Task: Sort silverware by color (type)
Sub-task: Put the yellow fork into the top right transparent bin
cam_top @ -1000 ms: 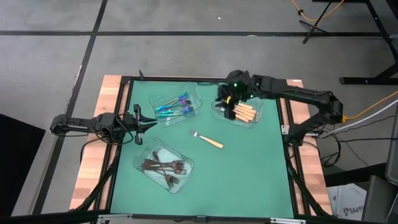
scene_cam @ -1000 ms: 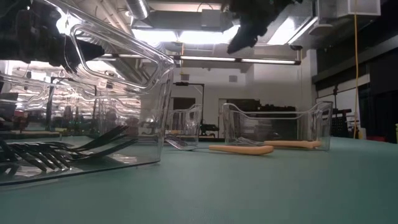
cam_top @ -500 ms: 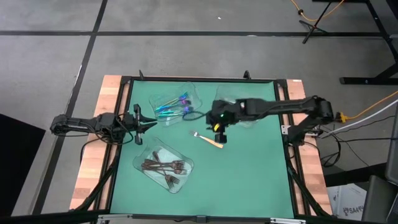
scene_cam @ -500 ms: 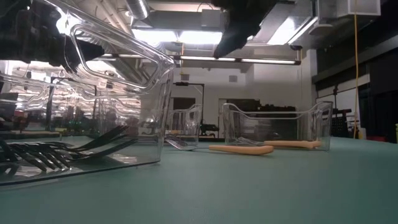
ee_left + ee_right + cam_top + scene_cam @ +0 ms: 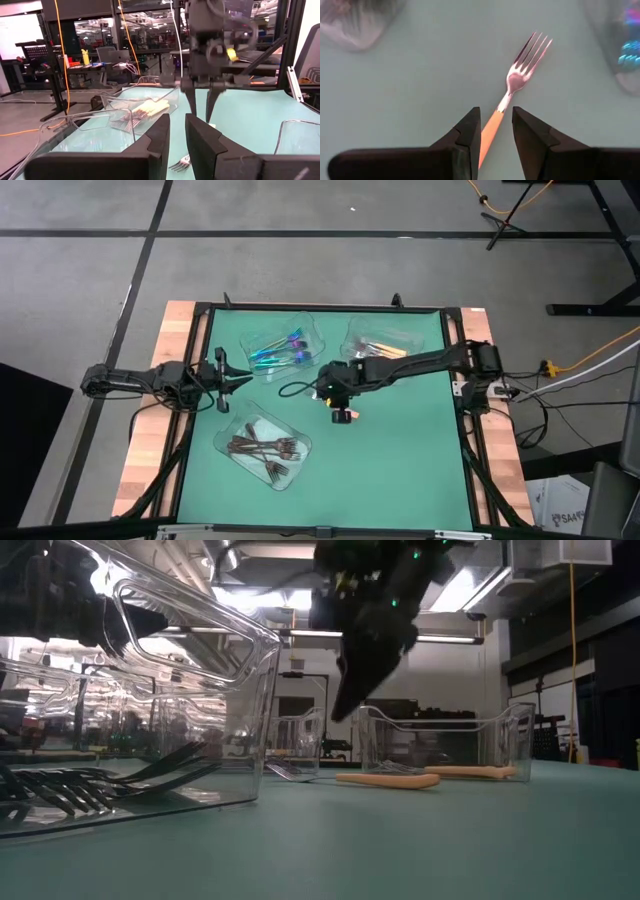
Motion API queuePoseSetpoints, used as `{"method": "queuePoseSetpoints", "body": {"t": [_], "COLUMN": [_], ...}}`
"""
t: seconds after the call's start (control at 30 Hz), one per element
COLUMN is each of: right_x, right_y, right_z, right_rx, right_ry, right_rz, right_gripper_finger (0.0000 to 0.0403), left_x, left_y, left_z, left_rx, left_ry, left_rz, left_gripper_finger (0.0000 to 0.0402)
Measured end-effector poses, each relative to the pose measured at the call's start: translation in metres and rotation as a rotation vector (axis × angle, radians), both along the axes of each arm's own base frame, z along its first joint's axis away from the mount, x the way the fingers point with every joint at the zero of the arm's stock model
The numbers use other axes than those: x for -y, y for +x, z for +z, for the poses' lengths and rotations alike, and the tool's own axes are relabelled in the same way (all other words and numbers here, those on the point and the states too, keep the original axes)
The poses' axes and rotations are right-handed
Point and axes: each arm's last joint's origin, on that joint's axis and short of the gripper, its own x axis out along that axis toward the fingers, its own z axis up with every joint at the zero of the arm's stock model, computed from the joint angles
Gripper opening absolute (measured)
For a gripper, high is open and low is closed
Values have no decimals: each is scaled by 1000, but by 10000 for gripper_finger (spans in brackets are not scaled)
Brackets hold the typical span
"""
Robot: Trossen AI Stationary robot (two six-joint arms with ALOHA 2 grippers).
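One loose fork (image 5: pixel 512 82) with an orange handle (image 5: pixel 490 131) and silver tines lies flat on the green table near its middle (image 5: pixel 385 780). My right gripper (image 5: pixel 496 135) hangs open above it, pointing steeply down, one finger on either side of the handle and clear of it (image 5: pixel 345 705). In the high view the gripper (image 5: pixel 340 406) covers most of the fork. My left gripper (image 5: pixel 235 377) waits level at the table's left edge, its fingers (image 5: pixel 177 135) a narrow gap apart, with nothing between them.
Three clear trays stand on the mat. The far left one (image 5: pixel 283 350) holds iridescent silverware, the far right one (image 5: pixel 383 345) holds orange-handled pieces, and the near left one (image 5: pixel 263 447) holds dark forks. Bare green mat lies at the near right.
My right gripper has swung from over the far right tray toward the table's middle, coming nearer and lower and tipping further down. It now hangs over the loose orange-handled fork, which has not moved.
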Motion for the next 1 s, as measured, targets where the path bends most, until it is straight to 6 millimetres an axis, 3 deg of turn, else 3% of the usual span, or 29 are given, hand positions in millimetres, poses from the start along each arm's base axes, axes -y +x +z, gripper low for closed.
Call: {"method": "queuePoseSetpoints", "body": {"t": [0.23,0.6,1.0], "right_x": [0,1,1], "right_y": [8,15,17], "right_z": [-32,-65,-73], "right_rx": [-84,-148,-161], "right_ry": [-1,-57,-24], "right_rz": [-3,-29,-14], "right_gripper_finger": [99,99,99], "left_x": [0,0,0], "left_y": [0,0,0], "left_z": [0,0,0], "left_rx": [0,0,0], "left_ry": [0,0,0], "left_rz": [0,0,0], "left_gripper_finger": [53,53,53]}}
